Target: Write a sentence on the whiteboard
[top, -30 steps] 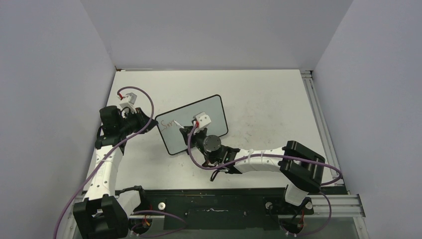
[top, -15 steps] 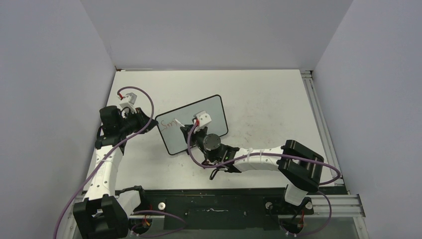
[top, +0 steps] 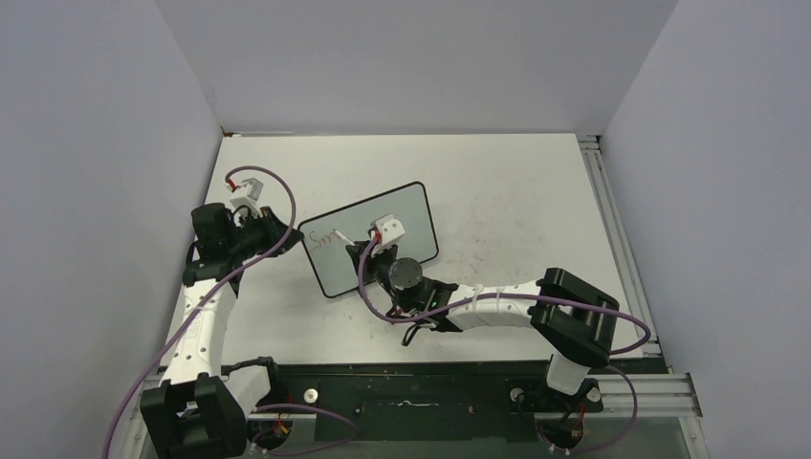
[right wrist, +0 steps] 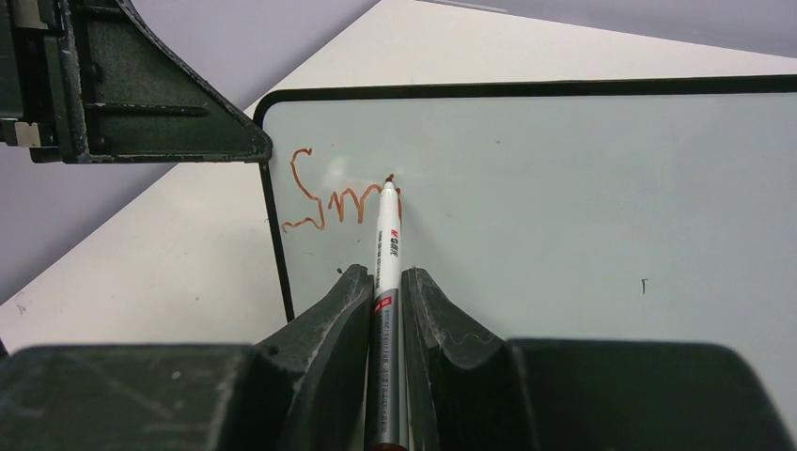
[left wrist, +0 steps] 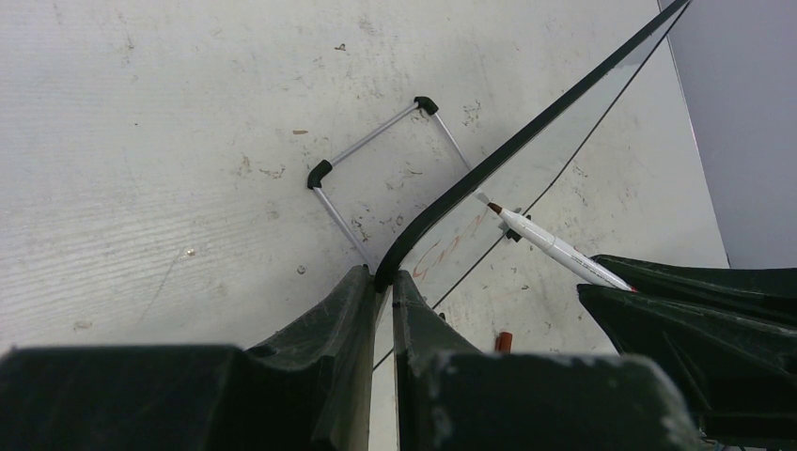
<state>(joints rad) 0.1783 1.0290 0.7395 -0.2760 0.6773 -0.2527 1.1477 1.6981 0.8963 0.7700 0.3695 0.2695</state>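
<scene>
The whiteboard [top: 406,208] stands tilted mid-table; it also shows in the right wrist view [right wrist: 583,207] and edge-on in the left wrist view [left wrist: 526,141]. My left gripper [top: 287,229] [left wrist: 385,280] is shut on the board's left corner frame. My right gripper [top: 366,251] [right wrist: 385,274] is shut on a white marker [right wrist: 388,235] [left wrist: 550,246], its red tip touching the board. The sentence [right wrist: 329,202] [top: 325,238] is red lettering reading about "Sm" near the board's upper left corner.
The board's wire stand [left wrist: 376,141] with black corners rests on the white table behind it. A small red cap [left wrist: 504,341] lies on the table near the board. Grey walls enclose the table; a metal rail [top: 612,229] runs along the right edge.
My right arm has shifted slightly and the marker tip has moved a little along the board, extending the red lettering. The left arm and the board have not moved.
</scene>
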